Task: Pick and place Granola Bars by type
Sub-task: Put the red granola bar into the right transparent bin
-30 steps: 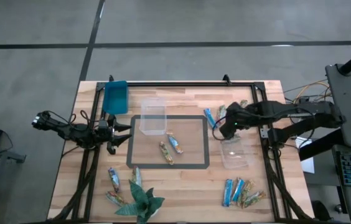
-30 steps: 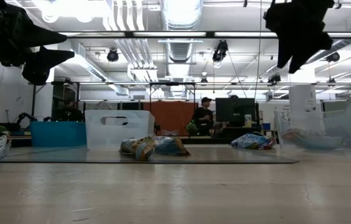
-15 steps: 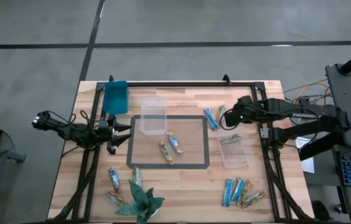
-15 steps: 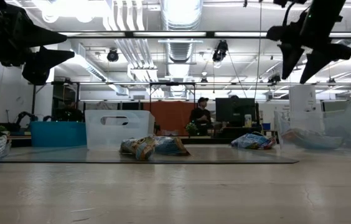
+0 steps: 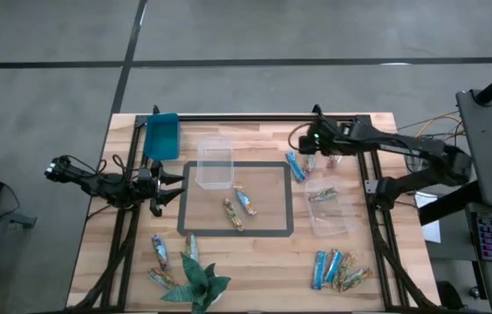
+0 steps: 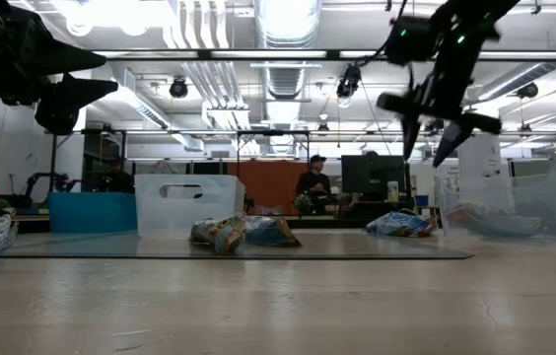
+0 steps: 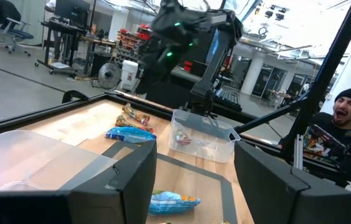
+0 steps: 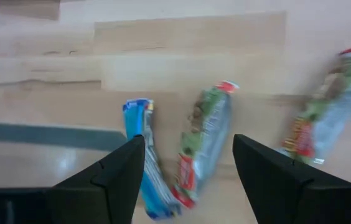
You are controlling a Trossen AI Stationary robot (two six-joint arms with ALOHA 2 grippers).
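Observation:
Granola bars lie in groups on the table. A blue bar (image 5: 296,166) and a green-and-red bar (image 5: 310,159) lie flat at the far right, with another green-and-red one (image 8: 328,115) beyond them. My right gripper (image 5: 308,148) hangs open above this pair, tilted down; in the right wrist view its fingers (image 8: 188,149) frame the blue bar (image 8: 143,155) and the green-and-red bar (image 8: 203,146). It touches nothing. My left gripper (image 5: 173,185) waits open and level at the table's left side. Two bars (image 5: 239,208) lie on the grey-edged mat.
A clear tub (image 5: 214,163) stands at the mat's far edge, and a second clear tub (image 5: 329,215) with a bar inside at the right. A blue tub (image 5: 161,135) sits far left. More bars lie near left (image 5: 160,251) and near right (image 5: 333,266), beside a green paper plant (image 5: 195,283).
My right gripper has swung from beside the right-hand tub toward the table's far edge and a little left, coming down and rolling about its own axis. It now hangs over the far-right bars, still open. No bar has moved.

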